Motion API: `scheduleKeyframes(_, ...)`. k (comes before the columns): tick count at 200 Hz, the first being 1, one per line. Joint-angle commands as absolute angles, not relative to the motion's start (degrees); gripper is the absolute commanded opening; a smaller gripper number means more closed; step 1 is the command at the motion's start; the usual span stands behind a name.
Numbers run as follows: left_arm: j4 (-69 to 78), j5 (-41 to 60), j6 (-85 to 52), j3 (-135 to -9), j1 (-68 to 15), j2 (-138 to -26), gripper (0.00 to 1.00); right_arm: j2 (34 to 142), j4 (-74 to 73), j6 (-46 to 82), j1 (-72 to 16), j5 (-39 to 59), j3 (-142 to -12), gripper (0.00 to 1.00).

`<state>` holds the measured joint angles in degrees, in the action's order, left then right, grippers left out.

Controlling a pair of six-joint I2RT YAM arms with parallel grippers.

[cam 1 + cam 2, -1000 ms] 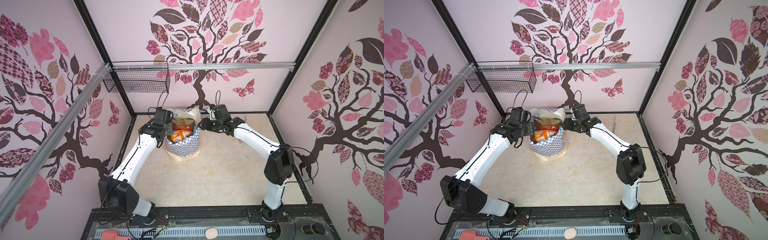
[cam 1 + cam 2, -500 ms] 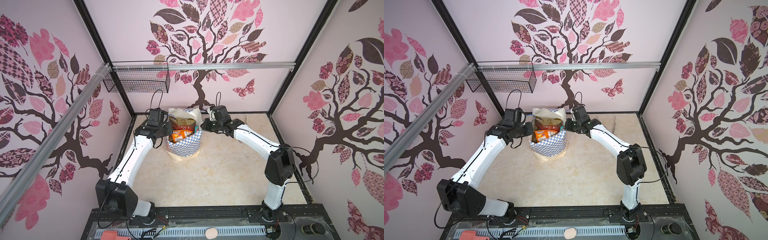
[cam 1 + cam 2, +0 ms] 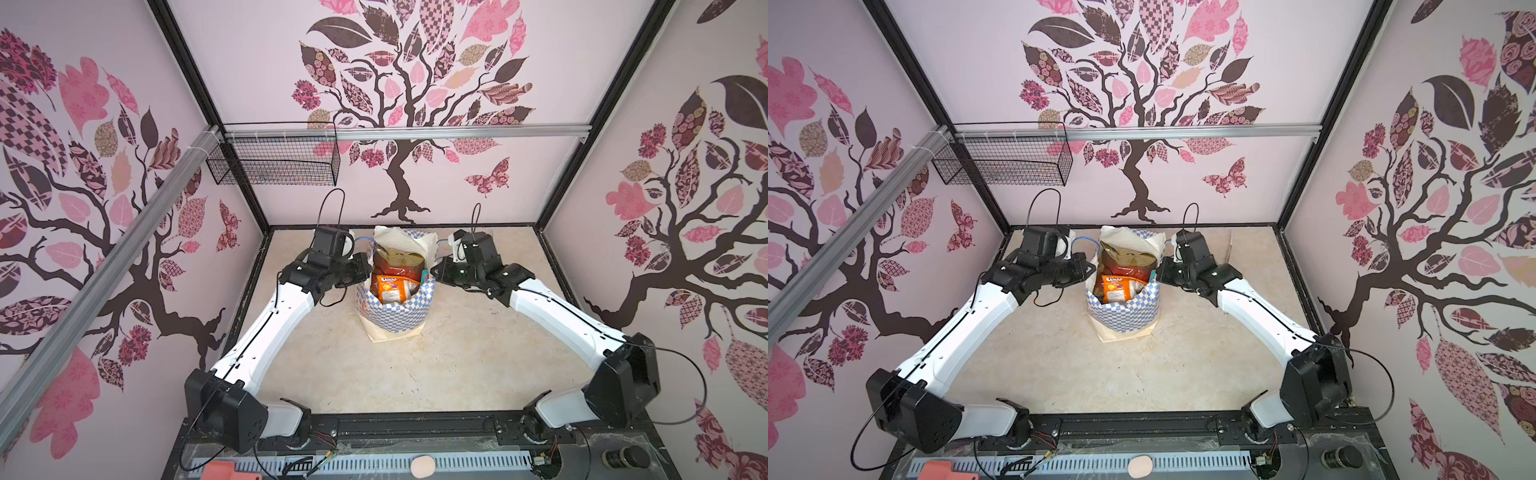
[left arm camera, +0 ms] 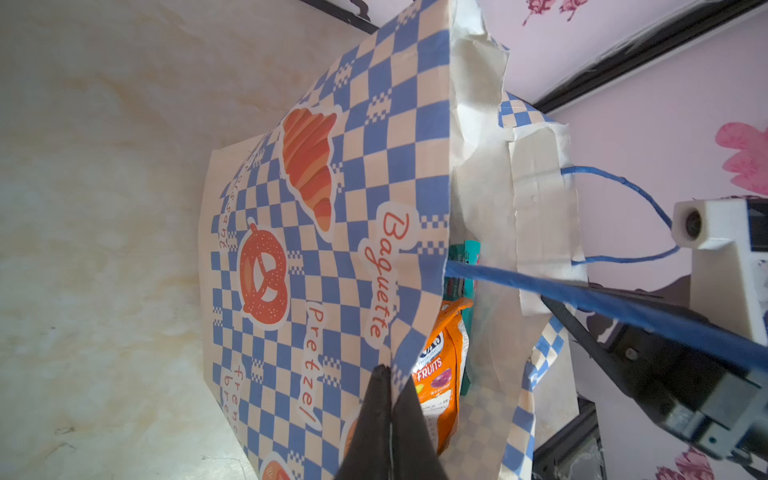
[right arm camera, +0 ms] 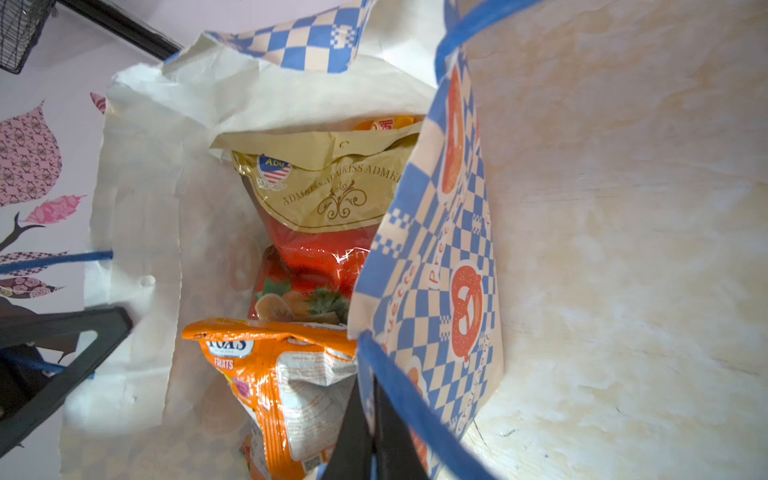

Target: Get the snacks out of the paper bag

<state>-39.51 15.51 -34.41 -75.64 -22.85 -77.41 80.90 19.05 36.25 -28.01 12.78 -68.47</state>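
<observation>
Though open, paper bag point(image 3: 395, 316) (around snacks point(image 3: 390, 289))

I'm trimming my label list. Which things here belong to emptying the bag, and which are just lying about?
Job: paper bag; orange packet; red-and-gold packet; teal packet; left gripper and right gripper, each shut on the bag's rim.
Lying about: wire basket; cream oval pad; black knob.

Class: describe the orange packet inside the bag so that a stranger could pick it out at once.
Find the blue-checked paper bag standing at the back middle of the table. In its open top, the orange packet sits nearest the front, before the gold-topped red packet. Its label reads FRUITS.
</observation>
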Motion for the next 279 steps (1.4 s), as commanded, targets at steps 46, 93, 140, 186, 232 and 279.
scheduleKeyframes(46,-35.24,20.83,-39.68,-71.08,-28.62,-69.56,0.00,65.44,21.84,35.71,-25.05,18.40,-62.61,0.00)
scheduleKeyframes(93,-34.55,18.10,-41.76,-67.22,-29.78,-65.51,0.05,60.50,20.83,36.83,-25.00,14.23,-57.46,0.22)
scheduleKeyframes(140,-39.58,14.22,-34.50,-69.00,-29.76,-62.45,0.48,60.56,26.88,31.82,-25.03,6.83,-64.74,0.71)
scheduleKeyframes(186,-42.78,13.25,-25.59,-71.14,-29.76,-53.89,0.64,58.89,29.43,23.13,-26.23,2.27,-75.06,0.79)
scheduleKeyframes(232,-45.42,20.05,-15.42,-74.97,-29.77,-45.60,0.78,67.97,41.90,12.01,-33.86,5.41,-89.02,0.89)
scheduleKeyframes(279,-48.76,31.22,-7.02,-75.10,-29.72,-40.71,0.98,75.22,47.43,8.85,-35.80,13.76,-92.52,0.90)
